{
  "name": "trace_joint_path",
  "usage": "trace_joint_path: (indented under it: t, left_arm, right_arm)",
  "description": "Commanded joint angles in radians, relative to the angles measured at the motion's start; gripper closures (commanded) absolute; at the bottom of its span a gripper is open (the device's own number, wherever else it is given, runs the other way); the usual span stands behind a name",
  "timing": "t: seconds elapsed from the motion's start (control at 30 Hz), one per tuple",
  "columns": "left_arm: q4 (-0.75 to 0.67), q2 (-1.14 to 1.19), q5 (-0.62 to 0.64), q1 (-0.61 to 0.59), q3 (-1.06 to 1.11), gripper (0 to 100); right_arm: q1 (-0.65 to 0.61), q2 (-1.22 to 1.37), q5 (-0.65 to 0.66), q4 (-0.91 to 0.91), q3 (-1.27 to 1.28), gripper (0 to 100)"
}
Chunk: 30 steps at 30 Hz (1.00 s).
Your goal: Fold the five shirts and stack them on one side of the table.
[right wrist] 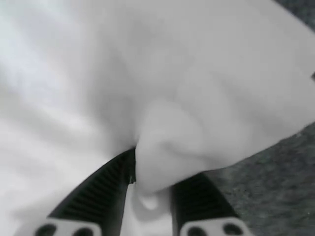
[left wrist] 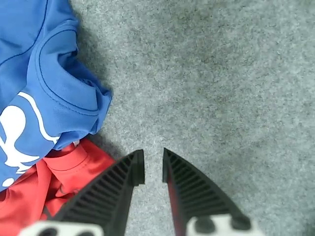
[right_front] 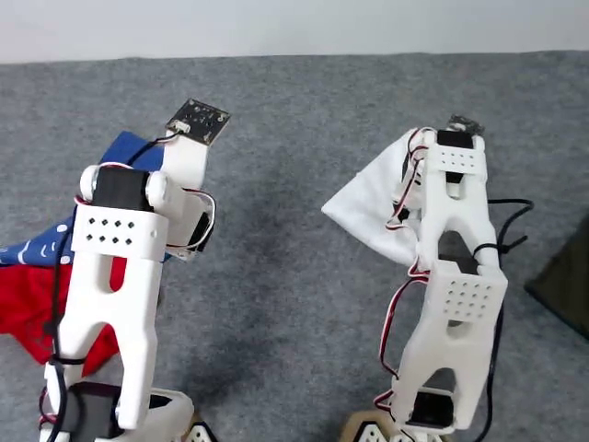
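The grey felt-covered table [right_front: 294, 295] carries at least four shirts. A white shirt [right_front: 363, 207] lies bunched on the right half, under the right arm. A blue shirt [left wrist: 44, 64] sits crumpled at the left edge, overlapping a red shirt [left wrist: 29, 196] beside it. The right gripper [right wrist: 152, 177] is clamped on a fold of the white shirt – cloth bulges between its jaws. The left gripper [left wrist: 152, 157] hangs over bare felt just beside the red shirt, its jaws parted by a narrow slit – holding nothing.
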Motion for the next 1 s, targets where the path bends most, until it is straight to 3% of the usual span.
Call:
trace_joint_path:
  t: [0.0,0.4,0.67,0.97]
  left_arm:
    - [0.018,-0.041,-0.003,0.005,-0.007,93]
    - [0.020,-0.104,-0.002,0.009,-0.007,93]
    - [0.020,-0.157,-0.003,0.009,0.064,93]
    - [0.020,-0.239,0.000,0.009,0.133,93]
  right_arm:
    - [0.030,-0.101,0.057,0.044,-0.005,98.9]
    - [0.252,-0.390,0.381,0.127,-0.005,98.9]
    - [0.383,-0.481,0.416,0.128,-0.005,99.0]
    - [0.512,-0.496,0.571,0.122,-0.005,99.0]
